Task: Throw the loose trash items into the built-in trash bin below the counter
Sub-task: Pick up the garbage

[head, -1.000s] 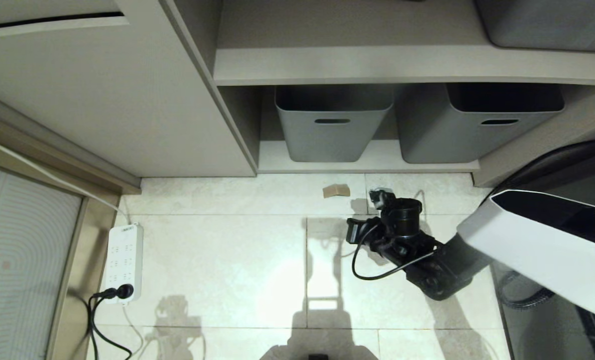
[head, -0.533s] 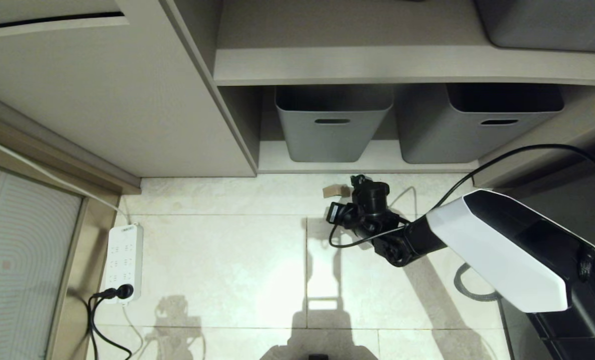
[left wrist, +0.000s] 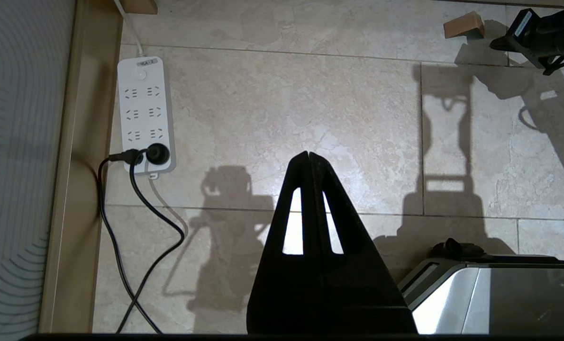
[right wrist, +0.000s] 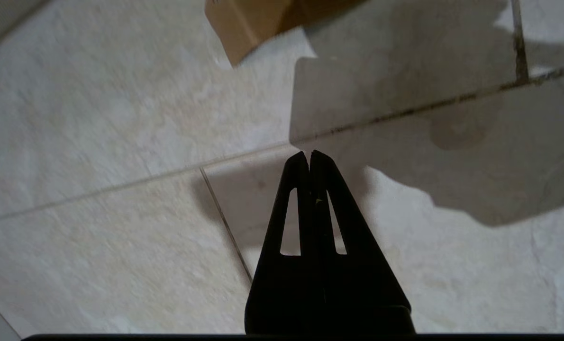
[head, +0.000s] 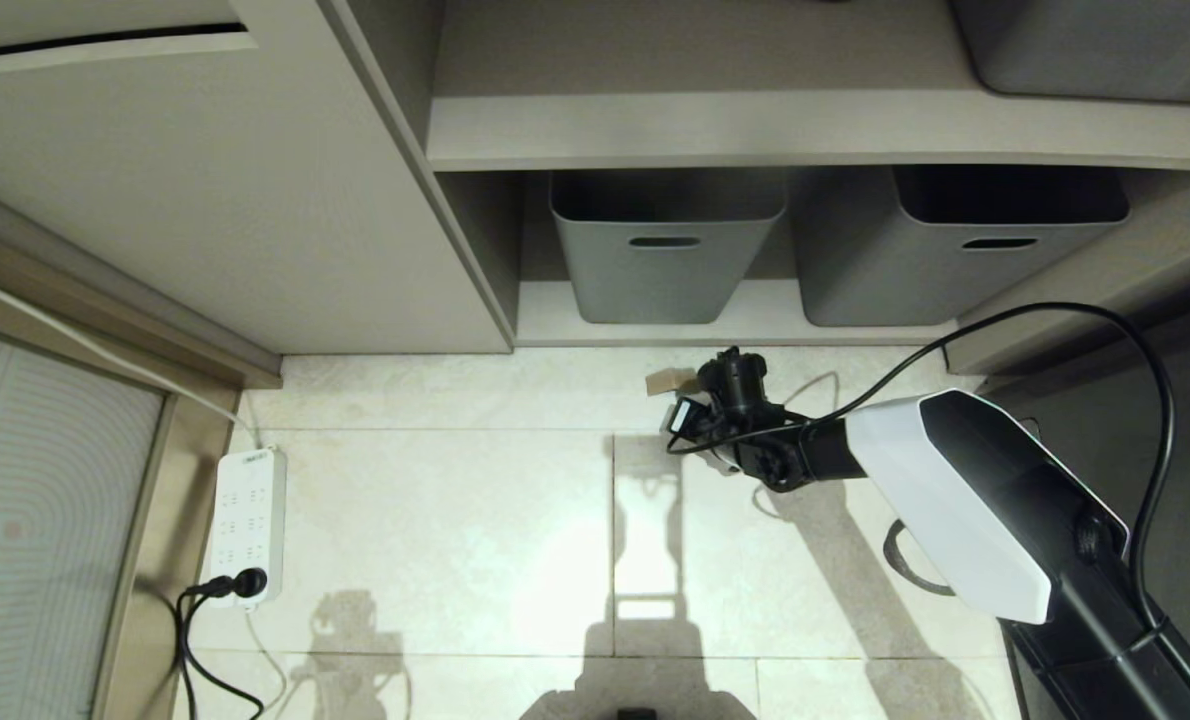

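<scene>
Pale tiled floor spreads below me, with two grey tubs on the low shelf at its far edge. My right arm reaches out over the tiles; my right hand is pressed closed and empty, close above the floor, just short of the small folded tan cardboard piece. My left hand hangs closed and empty.

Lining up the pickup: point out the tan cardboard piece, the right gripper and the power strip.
tan cardboard piece (head: pixel 667 381), head view, its left flap.
right gripper (right wrist: pixel 309 154), right wrist view, the closed fingertips.
power strip (head: pixel 247 520), head view, middle of its white face.
</scene>
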You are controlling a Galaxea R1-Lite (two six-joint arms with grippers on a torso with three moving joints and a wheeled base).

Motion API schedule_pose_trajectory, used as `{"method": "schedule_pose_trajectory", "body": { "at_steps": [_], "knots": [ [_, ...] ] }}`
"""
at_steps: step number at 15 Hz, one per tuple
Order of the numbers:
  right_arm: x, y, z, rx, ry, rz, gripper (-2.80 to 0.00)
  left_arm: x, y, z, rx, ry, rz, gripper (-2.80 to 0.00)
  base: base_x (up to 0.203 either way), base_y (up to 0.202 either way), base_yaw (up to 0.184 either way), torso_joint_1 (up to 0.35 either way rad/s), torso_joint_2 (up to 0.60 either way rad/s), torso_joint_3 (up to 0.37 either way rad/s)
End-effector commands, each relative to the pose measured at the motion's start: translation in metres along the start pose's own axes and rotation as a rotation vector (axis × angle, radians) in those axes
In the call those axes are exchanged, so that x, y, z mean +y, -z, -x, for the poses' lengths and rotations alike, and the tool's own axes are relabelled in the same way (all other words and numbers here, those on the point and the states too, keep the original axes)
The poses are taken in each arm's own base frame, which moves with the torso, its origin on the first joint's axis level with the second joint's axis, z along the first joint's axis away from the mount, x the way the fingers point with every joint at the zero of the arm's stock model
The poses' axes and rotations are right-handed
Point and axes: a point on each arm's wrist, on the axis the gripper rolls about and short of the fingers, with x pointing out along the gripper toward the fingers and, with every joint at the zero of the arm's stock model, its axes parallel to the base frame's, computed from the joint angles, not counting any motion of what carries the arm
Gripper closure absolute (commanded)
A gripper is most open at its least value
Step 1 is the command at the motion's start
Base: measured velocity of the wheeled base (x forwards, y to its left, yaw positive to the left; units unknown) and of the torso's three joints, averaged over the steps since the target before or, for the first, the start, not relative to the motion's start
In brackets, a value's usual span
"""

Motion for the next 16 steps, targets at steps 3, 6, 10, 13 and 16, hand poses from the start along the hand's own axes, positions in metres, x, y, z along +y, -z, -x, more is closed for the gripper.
{"method": "schedule_pose_trajectory", "body": {
  "at_steps": [3, 6, 10, 13, 16],
  "knots": [
    [0.001, -0.004, -0.006, -0.106, -0.068, -0.025, 0.0, 0.0, 0.001, 0.0, 0.003, -0.001, 0.001, 0.0, 0.0, 0.0, 0.0, 0.0, 0.0, 0.0],
    [0.006, -0.01, -0.001, -0.112, -0.071, -0.006, 0.0, 0.0, 0.001, 0.0, 0.004, 0.0, 0.001, 0.0, 0.0, 0.0, 0.0, 0.0, 0.0, 0.0],
    [0.018, -0.038, 0.043, -0.062, -0.035, 0.048, 0.0, 0.0, 0.001, 0.0, 0.004, 0.0, 0.001, 0.0, 0.0, 0.0, 0.0, 0.0, 0.0, 0.0],
    [0.018, -0.058, 0.107, -0.028, -0.009, 0.12, 0.0, 0.0, 0.001, 0.0, 0.004, -0.001, 0.001, 0.0, 0.0, 0.0, 0.0, 0.0, 0.0, 0.0],
    [0.009, -0.072, 0.193, -0.03, -0.005, 0.155, 0.0, 0.0, 0.001, 0.0, 0.004, 0.0, 0.001, 0.0, 0.0, 0.0, 0.0, 0.0, 0.0, 0.0]
  ]
}}
